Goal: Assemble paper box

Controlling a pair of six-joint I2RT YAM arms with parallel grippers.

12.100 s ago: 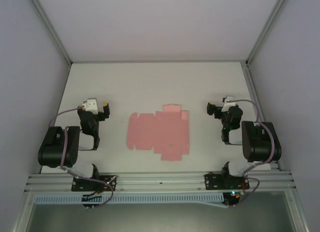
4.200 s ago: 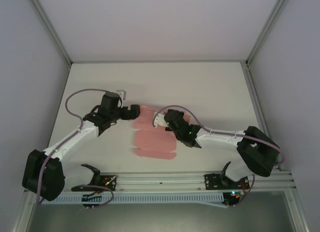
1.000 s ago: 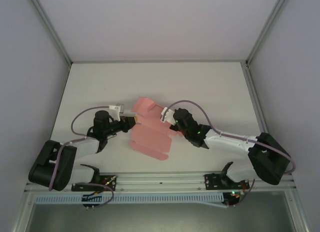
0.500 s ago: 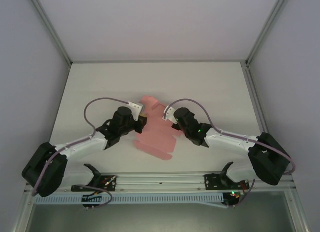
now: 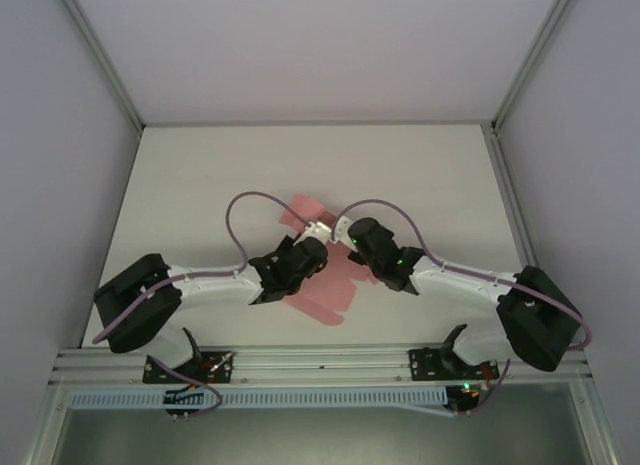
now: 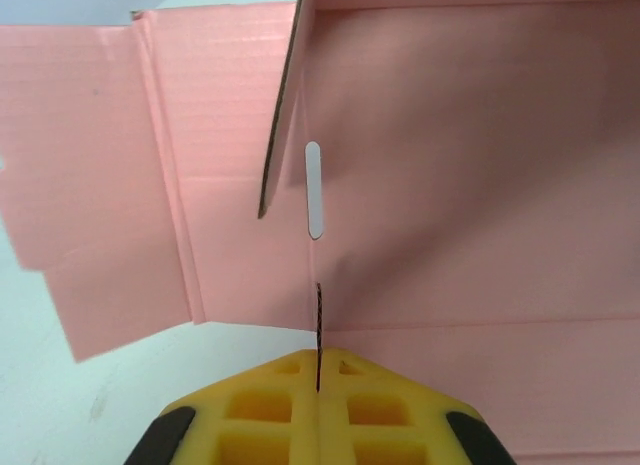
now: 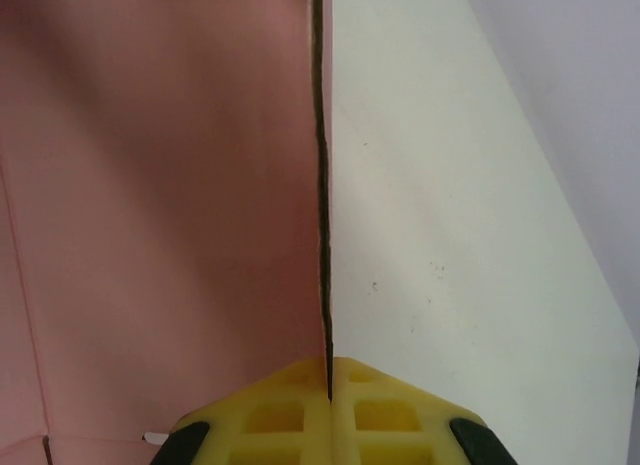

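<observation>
The paper box [image 5: 318, 285] is a pale pink die-cut card sheet, partly folded and raised off the white table between the two arms. My left gripper [image 6: 318, 370] is shut on a thin card edge that stands upright between its yellow fingers [image 6: 250, 410]. Beyond it a panel with a white slot [image 6: 314, 189] and creased flaps [image 6: 110, 225] spreads out. My right gripper [image 7: 329, 370] is also shut on a card edge [image 7: 320, 185], with pink card to its left and bare table to its right. From above, both grippers meet over the sheet's middle [image 5: 335, 247].
The white table [image 5: 200, 175] is walled by grey panels and an aluminium frame [image 5: 320, 363] along the near edge. Purple cables [image 5: 245, 210] loop over both arms near the sheet.
My left arm has swung right and inward, bringing its gripper close to the right one over the sheet. The card has folded up further; less of it lies flat.
</observation>
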